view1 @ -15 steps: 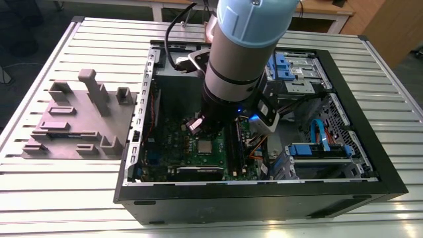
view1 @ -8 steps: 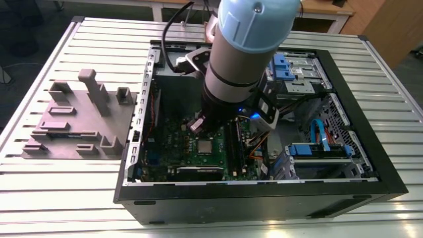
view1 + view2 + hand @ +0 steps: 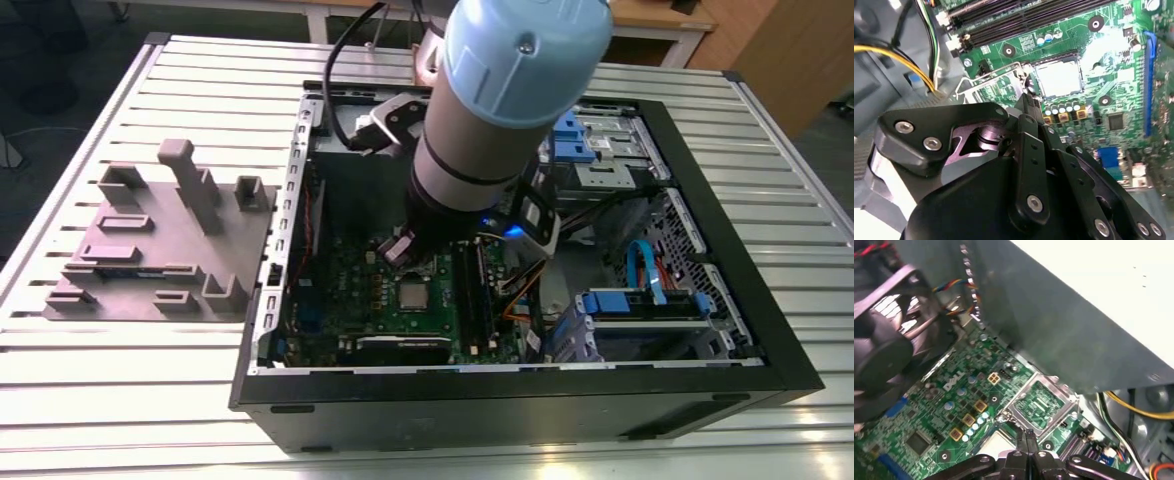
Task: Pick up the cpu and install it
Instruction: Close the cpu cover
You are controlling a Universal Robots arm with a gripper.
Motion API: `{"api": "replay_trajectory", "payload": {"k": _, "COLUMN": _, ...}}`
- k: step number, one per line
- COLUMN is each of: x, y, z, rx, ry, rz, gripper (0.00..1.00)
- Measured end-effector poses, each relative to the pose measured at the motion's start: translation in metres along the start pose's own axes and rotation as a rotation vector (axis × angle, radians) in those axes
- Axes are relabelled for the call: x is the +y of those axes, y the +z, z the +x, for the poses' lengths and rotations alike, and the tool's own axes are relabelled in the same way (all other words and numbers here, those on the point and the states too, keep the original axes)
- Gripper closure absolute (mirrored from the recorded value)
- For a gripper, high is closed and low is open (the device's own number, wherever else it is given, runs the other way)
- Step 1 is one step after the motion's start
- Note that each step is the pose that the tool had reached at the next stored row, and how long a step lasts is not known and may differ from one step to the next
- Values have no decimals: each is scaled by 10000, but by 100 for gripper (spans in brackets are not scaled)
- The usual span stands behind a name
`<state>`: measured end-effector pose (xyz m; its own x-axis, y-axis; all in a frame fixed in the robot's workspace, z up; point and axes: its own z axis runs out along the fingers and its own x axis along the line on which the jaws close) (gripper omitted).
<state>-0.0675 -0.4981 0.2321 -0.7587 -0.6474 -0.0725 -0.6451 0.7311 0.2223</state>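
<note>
The cpu, a small shiny silver square, lies flat in the socket of the green motherboard inside the open computer case. It also shows in the second wrist view as the cpu and partly in the first wrist view as the cpu. The socket's metal cover frame stands swung open beside it. My gripper hovers just above the board at the socket's edge, fingers pressed together with nothing between them. In the second wrist view the gripper ends beside the cpu, near the thin wire lever.
A grey plastic block tray sits on the slatted table at the exterior view's left. Inside the case are the black memory slots, a black fan, a grey metal box, yellow cables and blue drive brackets.
</note>
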Motion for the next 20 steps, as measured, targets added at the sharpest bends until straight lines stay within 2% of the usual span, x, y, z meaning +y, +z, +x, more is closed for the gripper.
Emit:
{"api": "replay_trajectory", "payload": {"k": 3, "x": -3, "y": 10, "z": 0, "rx": 118, "ry": -514, "rz": -38, "gripper": 89}}
{"api": "replay_trajectory", "payload": {"k": 4, "x": -6, "y": 11, "z": -3, "rx": 139, "ry": -608, "rz": -44, "gripper": 89}}
{"api": "replay_trajectory", "payload": {"k": 6, "x": -19, "y": 11, "z": -17, "rx": 142, "ry": -663, "rz": -56, "gripper": 89}}
{"api": "replay_trajectory", "payload": {"k": 11, "x": -89, "y": 4, "z": -101, "rx": 111, "ry": -688, "rz": -96, "gripper": 89}}
{"api": "replay_trajectory", "payload": {"k": 12, "x": -96, "y": 3, "z": -108, "rx": 90, "ry": -696, "rz": -121, "gripper": 89}}
{"api": "replay_trajectory", "payload": {"k": 13, "x": -100, "y": 3, "z": -113, "rx": 10, "ry": -725, "rz": -213, "gripper": 89}}
{"api": "replay_trajectory", "payload": {"k": 18, "x": -120, "y": 0, "z": -138, "rx": -572, "ry": -900, "rz": -879, "gripper": 89}}
{"api": "replay_trajectory", "payload": {"k": 20, "x": -145, "y": 6, "z": -164, "rx": -654, "ry": -912, "rz": -969, "gripper": 89}}
